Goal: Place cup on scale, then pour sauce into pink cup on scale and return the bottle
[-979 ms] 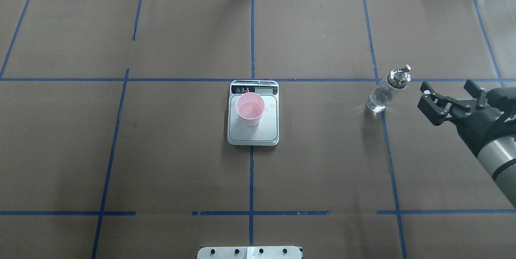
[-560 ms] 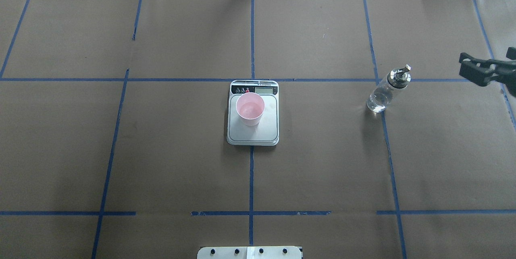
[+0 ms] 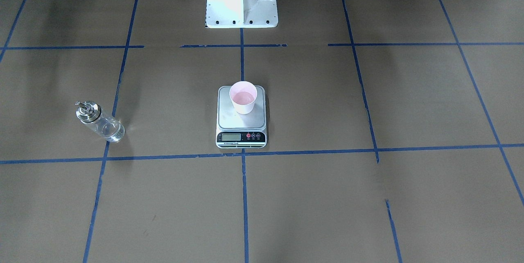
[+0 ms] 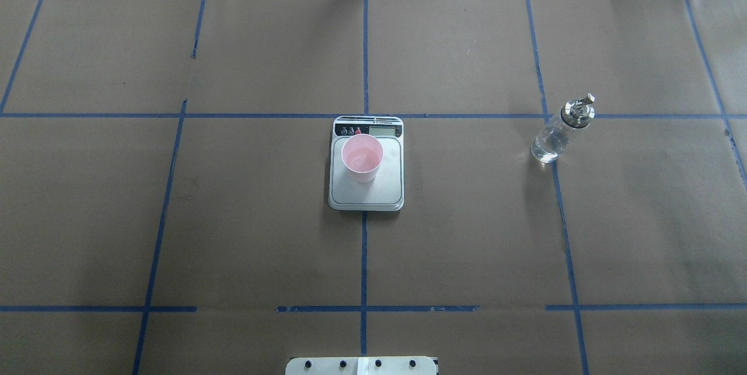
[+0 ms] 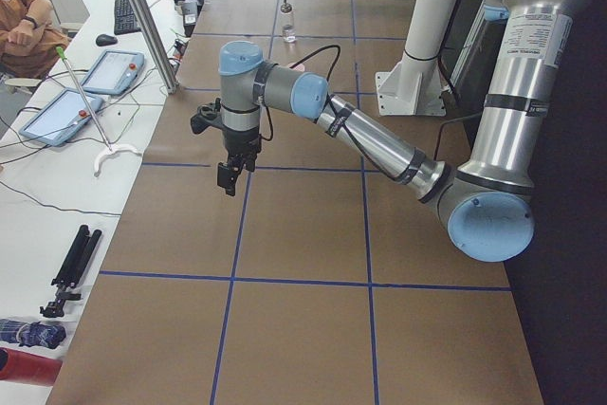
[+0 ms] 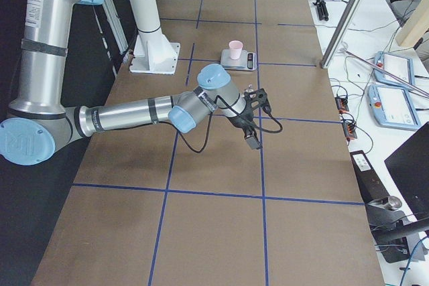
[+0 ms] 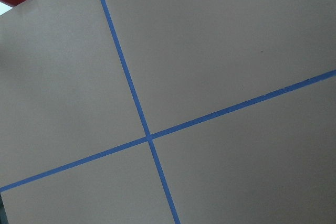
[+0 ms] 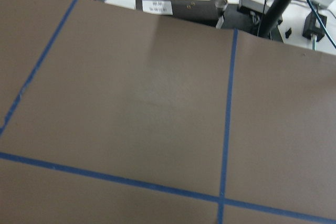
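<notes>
The pale pink cup [image 4: 362, 156] [image 3: 243, 97] stands upright on the rear part of the steel scale [image 4: 366, 195] [image 3: 240, 123] at the table's middle. The clear glass bottle [image 4: 557, 133] [image 3: 100, 122] with its silver spout stands alone on the table, with clear sauce in its lower part. No gripper touches either one. My left gripper [image 5: 228, 180] hangs over bare table far from both and shows only in the exterior left view. My right gripper [image 6: 252, 141] shows only in the exterior right view. The left one is open; I cannot tell whether the right one is open or shut.
The white robot pedestal [image 3: 241, 1] stands at the table's robot side. Blue tape lines [image 4: 363, 258] grid the brown table cover. Side benches hold tablets [image 5: 104, 71] and cables, and a seated person [image 5: 24, 26] is beyond the bench.
My right gripper, open beside the bottle a second ago, has moved off to the right and left the overhead view. Bottle, cup and scale have not moved.
</notes>
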`<state>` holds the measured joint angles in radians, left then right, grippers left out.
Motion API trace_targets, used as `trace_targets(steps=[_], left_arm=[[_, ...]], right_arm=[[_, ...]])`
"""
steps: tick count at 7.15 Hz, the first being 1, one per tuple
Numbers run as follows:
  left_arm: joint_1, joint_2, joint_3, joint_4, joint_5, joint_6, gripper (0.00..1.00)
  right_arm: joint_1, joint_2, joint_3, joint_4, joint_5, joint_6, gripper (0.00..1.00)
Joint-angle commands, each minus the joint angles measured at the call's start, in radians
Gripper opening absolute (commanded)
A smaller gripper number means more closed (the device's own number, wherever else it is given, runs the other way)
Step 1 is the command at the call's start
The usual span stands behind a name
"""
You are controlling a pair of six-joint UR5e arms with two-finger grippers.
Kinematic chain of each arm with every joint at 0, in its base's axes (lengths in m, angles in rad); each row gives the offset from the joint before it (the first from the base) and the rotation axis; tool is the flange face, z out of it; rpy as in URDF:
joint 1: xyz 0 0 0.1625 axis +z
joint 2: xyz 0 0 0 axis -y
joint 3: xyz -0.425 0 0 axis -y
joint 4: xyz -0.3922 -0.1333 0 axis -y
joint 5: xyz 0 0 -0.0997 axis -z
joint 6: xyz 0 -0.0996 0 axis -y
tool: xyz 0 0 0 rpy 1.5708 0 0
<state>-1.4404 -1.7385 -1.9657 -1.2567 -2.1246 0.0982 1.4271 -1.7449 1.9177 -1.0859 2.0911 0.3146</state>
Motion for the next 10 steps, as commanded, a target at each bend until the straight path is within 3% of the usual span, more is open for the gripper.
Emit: trace_targets(steps=[1, 2, 3, 4, 7, 9, 10], left_arm=[[-0.002, 0.010, 0.001, 0.000, 0.000, 0.002, 1.00], [-0.003, 0.020, 0.010, 0.002, 0.000, 0.003, 1.00], [-0.015, 0.037, 0.030, 0.002, -0.003, 0.006, 1.00], [-0.038, 0.039, 0.077, 0.003, -0.009, 0.093, 1.00], [-0.138, 0.095, 0.314, -0.047, -0.098, 0.358, 1.00], [-0.169, 0.151, 0.521, -0.332, -0.162, 0.373, 1.00], [-0.169, 0.154, 0.556, -0.416, -0.166, 0.304, 1.00]], right_arm=[[0.085, 0.042, -0.023, -0.398, 0.050, -0.360, 1.00], [0.110, 0.056, -0.025, -0.557, 0.053, -0.526, 1.00], [0.113, 0.038, -0.023, -0.622, 0.061, -0.542, 1.00], [0.113, 0.036, -0.034, -0.618, 0.101, -0.531, 1.00], [0.110, 0.041, -0.083, -0.615, 0.102, -0.531, 1.00], [0.110, 0.048, -0.130, -0.615, 0.116, -0.523, 1.00], [0.110, 0.050, -0.163, -0.615, 0.177, -0.510, 1.00]])
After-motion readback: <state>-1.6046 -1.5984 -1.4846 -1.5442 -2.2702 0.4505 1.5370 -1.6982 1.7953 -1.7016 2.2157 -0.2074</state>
